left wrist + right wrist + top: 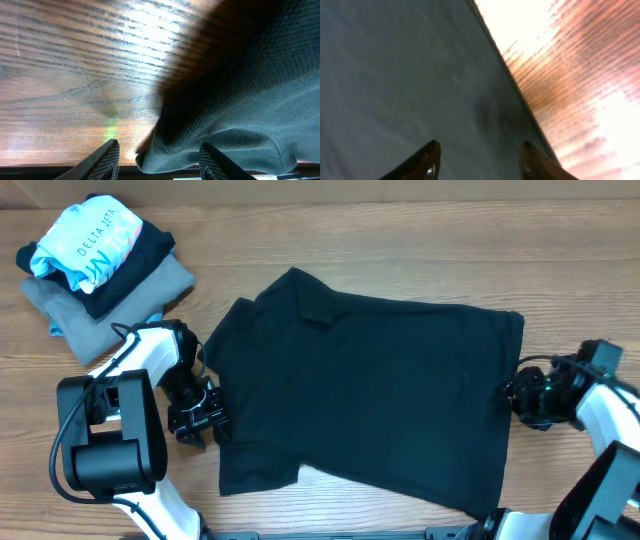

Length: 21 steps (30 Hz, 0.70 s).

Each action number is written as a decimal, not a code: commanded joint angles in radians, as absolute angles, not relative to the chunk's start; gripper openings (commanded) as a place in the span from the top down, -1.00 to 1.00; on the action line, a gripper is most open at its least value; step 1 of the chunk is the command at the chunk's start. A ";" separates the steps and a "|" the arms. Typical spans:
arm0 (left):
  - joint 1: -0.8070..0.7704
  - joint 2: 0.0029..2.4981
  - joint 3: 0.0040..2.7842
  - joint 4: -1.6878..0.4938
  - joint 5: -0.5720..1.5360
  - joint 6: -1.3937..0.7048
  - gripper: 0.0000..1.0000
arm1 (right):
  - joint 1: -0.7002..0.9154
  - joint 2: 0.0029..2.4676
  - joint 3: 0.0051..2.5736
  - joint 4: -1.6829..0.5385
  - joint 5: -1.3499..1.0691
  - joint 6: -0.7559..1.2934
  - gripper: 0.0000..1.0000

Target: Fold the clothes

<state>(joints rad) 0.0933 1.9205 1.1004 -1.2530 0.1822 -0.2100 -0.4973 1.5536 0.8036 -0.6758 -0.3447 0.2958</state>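
Left gripper released, straddling black garment hem toward left edge of desk; right gripper parted too, over hem near right edge.

Left hand low, jaws apart; right hand likewise

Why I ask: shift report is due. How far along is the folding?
Done: the black garment lies spread on the table. In hand: the left gripper and right gripper sit at its opposite edges, jaws open over fabric. Left: every fold; none is visible yet.
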 commanded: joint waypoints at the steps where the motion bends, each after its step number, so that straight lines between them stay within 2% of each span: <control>1: 0.090 1.897 1.116 -1.253 0.176 -0.189 -0.10 | -0.491 1.579 0.725 -0.567 -0.300 0.353 0.08; 8: 0.090 1.897 1.116 -1.248 0.177 -0.187 -0.08 | -0.523 1.583 0.716 -0.506 -0.225 0.369 0.78; 12: 0.090 1.897 1.116 -1.238 0.178 -0.178 -0.09 | -0.573 1.583 0.761 -0.517 -0.281 0.371 0.88; 14: 0.090 1.897 1.118 -1.238 0.185 -0.157 -0.09 | -0.592 1.583 0.793 -0.539 -0.319 0.367 0.84; 16: 0.090 1.897 1.121 -1.241 0.184 -0.149 -0.09 | -0.598 1.583 0.817 -0.568 -0.336 0.363 0.56; 17: 0.090 1.897 1.125 -1.242 0.184 -0.141 -0.10 | -0.599 1.583 0.839 -0.600 -0.361 0.343 0.36; 21: 0.089 1.897 1.128 -1.247 0.189 -0.125 -0.14 | -0.599 1.579 0.898 -0.695 -0.467 0.278 0.28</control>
<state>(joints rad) 0.0933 1.9205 1.1069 -1.2407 0.1822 -0.1677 -0.5957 1.5795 0.8391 -0.6617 -0.3622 0.3359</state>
